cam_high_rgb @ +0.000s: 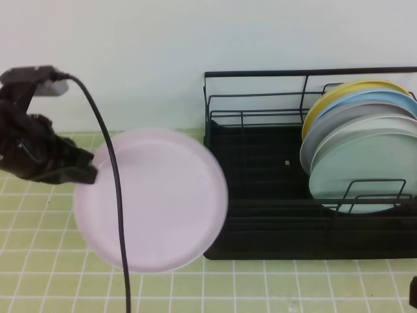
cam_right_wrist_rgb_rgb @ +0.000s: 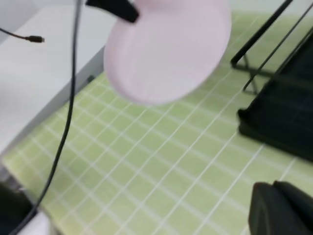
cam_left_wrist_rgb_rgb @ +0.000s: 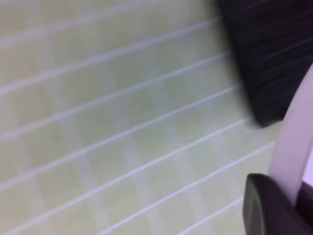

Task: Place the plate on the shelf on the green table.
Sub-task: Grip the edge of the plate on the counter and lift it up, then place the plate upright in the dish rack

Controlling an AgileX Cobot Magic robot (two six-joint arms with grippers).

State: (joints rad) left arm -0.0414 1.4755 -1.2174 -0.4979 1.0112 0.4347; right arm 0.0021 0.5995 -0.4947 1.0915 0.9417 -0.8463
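The left claw (cam_high_rgb: pixel 85 171) is clamped on the left rim of the pink plate (cam_high_rgb: pixel 151 199), which hangs clear above the green worktop (cam_high_rgb: pixel 39 222) and is blurred in the high view. The plate extends to the right of the claw, its face turned toward the camera, and its right edge overlaps the left end of the rack (cam_high_rgb: pixel 260 189) in that view (whether it touches the rack cannot be told). A black cable (cam_high_rgb: pixel 117 215) from the left arm crosses in front of the plate's left part.

In the left wrist view a dark fingertip (cam_left_wrist_rgb_rgb: pixel 264 205) presses against the plate's pale edge (cam_left_wrist_rgb_rgb: pixel 296 142), with the rack's black tray corner (cam_left_wrist_rgb_rgb: pixel 269 63) just beyond it over the tiles (cam_left_wrist_rgb_rgb: pixel 107 122).

From the right wrist view the plate (cam_right_wrist_rgb_rgb: pixel 166 49) floats above the tiles (cam_right_wrist_rgb_rgb: pixel 146 166), held at its upper left edge by the left claw (cam_right_wrist_rgb_rgb: pixel 120 9), with the rack's base (cam_right_wrist_rgb_rgb: pixel 279 122) off to the right. The right claw (cam_right_wrist_rgb_rgb: pixel 281 210) shows only as a dark shape at the lower right corner, so its jaws cannot be judged.

In the rack's right half, several plates stand leaning together: yellow (cam_high_rgb: pixel 352 88) at the back, then blue (cam_high_rgb: pixel 378 98), grey (cam_high_rgb: pixel 339 127) and mint green (cam_high_rgb: pixel 365 169) in front.
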